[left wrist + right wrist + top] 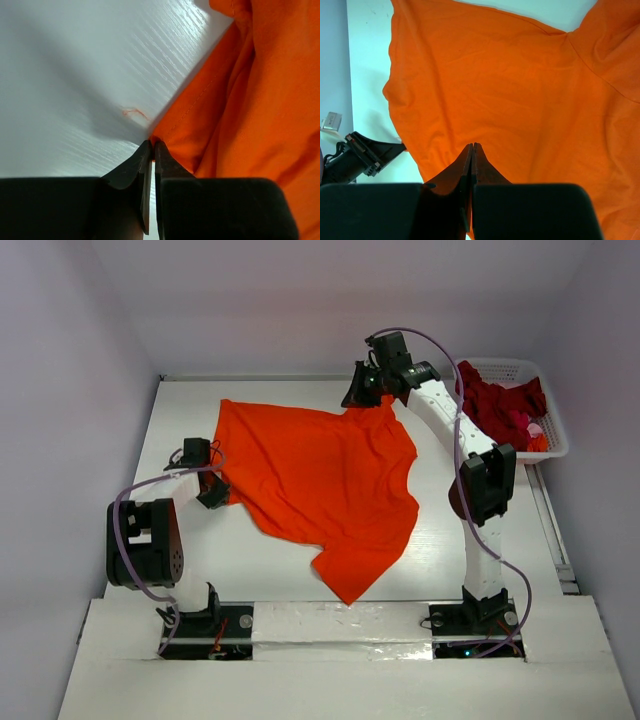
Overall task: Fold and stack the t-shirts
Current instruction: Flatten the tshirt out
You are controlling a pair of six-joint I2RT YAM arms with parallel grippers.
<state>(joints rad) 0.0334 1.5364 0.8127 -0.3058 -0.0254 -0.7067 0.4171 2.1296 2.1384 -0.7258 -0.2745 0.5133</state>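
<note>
The bright orange t-shirt (320,475) lies spread and rumpled across the middle of the white table (190,410), one end hanging toward the near edge. My left gripper (220,488) is shut on the shirt's left edge; in the left wrist view the jaws (152,143) pinch a corner of orange hem (200,115). My right gripper (372,398) is shut but empty, well above the shirt's far right part; in the right wrist view its closed tips (472,145) sit over orange cloth (520,90). Dark red t-shirts (497,405) are heaped in the basket.
A white latticed plastic basket (556,435) stands at the table's far right, with a bit of pink and orange cloth (536,432) among the red. The right arm's upright links (485,490) stand beside the shirt. The left gripper shows in the right wrist view (362,154).
</note>
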